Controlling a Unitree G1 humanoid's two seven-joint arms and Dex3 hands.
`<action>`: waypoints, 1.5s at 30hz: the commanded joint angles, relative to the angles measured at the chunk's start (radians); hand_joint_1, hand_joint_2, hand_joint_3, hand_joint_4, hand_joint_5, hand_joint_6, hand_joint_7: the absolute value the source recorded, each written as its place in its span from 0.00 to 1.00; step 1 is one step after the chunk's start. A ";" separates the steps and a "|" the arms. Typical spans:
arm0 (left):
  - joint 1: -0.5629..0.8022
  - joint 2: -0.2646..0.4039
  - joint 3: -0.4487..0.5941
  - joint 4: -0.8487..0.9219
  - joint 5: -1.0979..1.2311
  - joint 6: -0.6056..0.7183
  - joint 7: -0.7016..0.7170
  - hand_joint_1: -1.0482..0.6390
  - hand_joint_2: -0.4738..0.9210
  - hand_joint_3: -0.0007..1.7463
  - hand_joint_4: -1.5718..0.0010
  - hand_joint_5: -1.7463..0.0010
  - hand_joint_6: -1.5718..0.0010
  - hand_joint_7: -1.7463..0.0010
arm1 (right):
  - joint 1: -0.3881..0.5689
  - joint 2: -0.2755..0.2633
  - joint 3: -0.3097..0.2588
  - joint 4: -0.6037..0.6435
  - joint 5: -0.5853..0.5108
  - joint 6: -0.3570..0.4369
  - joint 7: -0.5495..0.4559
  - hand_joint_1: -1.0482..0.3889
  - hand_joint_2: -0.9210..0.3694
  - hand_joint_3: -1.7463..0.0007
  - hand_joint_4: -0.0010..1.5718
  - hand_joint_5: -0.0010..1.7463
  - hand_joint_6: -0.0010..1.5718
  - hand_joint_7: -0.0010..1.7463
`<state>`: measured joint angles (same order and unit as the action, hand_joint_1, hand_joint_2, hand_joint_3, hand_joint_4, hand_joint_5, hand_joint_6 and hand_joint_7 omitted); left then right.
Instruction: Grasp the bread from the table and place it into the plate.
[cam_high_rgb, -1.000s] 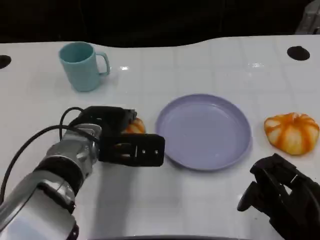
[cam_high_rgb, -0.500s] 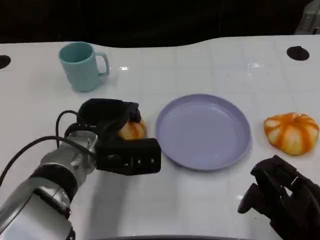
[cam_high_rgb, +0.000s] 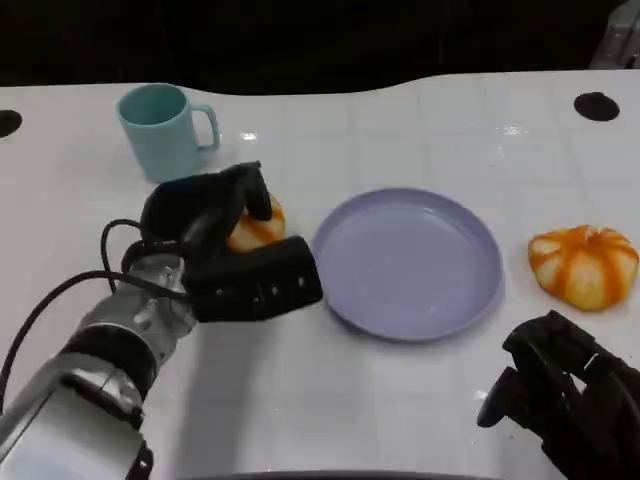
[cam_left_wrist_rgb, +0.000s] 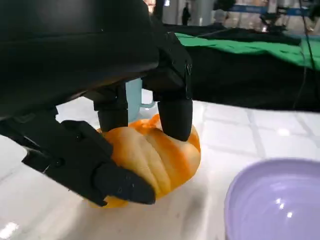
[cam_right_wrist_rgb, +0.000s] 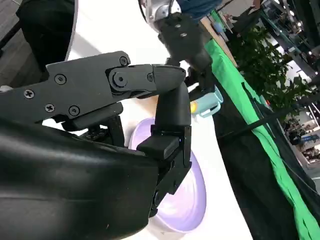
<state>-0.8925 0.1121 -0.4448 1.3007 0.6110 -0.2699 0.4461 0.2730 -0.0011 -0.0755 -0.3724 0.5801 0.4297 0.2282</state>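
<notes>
Left hand fingers pinching a bread roll at the plate's nine o'clock, right hand fingers curled, holding nothing, second roll at three o'clock

Teal mug upright at far left of white surface; black hole near far right edge.

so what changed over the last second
The left hand has closed on the bread beside the plate and carried it a little up the head view, toward the teal mug; the left wrist view shows its fingers wrapped around the loaf. The plate, the mug, the second bread and the right hand stayed where they were.
</notes>
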 joint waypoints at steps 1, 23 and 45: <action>-0.048 0.005 0.033 -0.025 -0.031 -0.039 -0.021 0.55 0.76 0.53 0.44 0.00 0.59 0.00 | 0.000 -0.008 -0.008 -0.010 0.001 -0.004 -0.004 0.37 0.00 0.86 0.37 1.00 0.34 0.85; -0.154 -0.067 0.024 -0.081 -0.051 -0.261 -0.182 0.55 0.58 0.74 0.39 0.00 0.51 0.00 | 0.002 0.001 -0.005 -0.014 0.010 0.004 -0.014 0.36 0.00 0.88 0.37 1.00 0.34 0.84; -0.226 -0.210 -0.091 -0.024 0.047 -0.125 -0.271 0.52 0.74 0.55 0.43 0.00 0.57 0.01 | 0.025 0.003 0.016 -0.046 -0.003 0.004 -0.027 0.37 0.00 0.87 0.37 0.98 0.35 0.81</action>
<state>-1.0804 -0.0828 -0.5130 1.2648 0.6304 -0.4323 0.1602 0.2909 0.0058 -0.0595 -0.4021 0.5762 0.4331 0.2093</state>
